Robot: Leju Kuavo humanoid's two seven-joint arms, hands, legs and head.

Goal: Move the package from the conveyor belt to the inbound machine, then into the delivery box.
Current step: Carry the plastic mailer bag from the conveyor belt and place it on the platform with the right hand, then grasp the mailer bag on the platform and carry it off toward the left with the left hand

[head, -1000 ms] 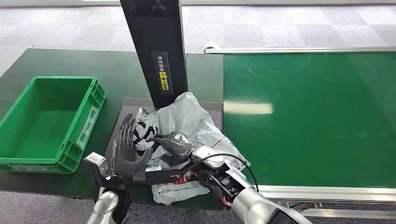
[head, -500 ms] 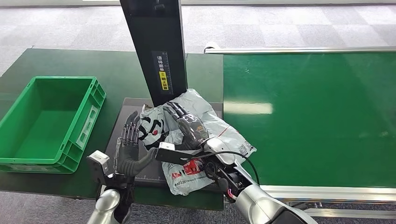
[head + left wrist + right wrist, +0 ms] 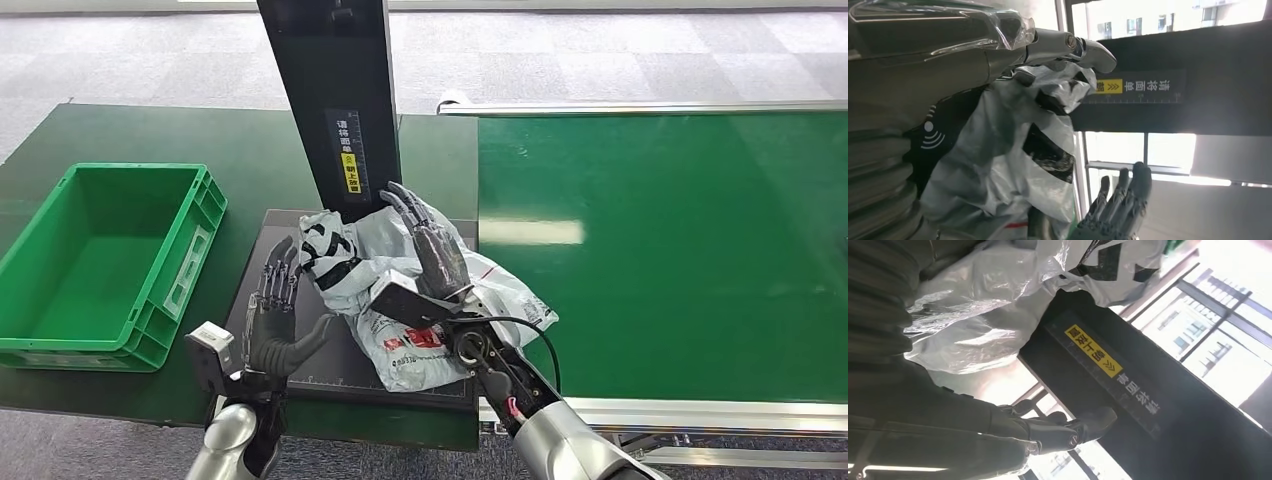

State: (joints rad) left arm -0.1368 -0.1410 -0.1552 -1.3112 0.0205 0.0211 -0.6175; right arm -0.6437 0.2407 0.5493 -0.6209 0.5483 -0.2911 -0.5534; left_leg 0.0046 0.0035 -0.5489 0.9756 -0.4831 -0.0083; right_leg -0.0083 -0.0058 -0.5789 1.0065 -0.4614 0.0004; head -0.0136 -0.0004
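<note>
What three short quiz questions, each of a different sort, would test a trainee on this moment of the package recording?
1. True or false: the package lies on the conveyor belt.
2. Multiple choice: the green delivery box holds A) the package, B) nothing visible, C) a hand.
3. Short answer: which hand is laid on the package, fingers stretched toward the black column?

Key
1. False: it lies on the inbound machine's dark platform, at the column's foot.
2. B.
3. The right hand; the left hand stands open beside the package.
</note>
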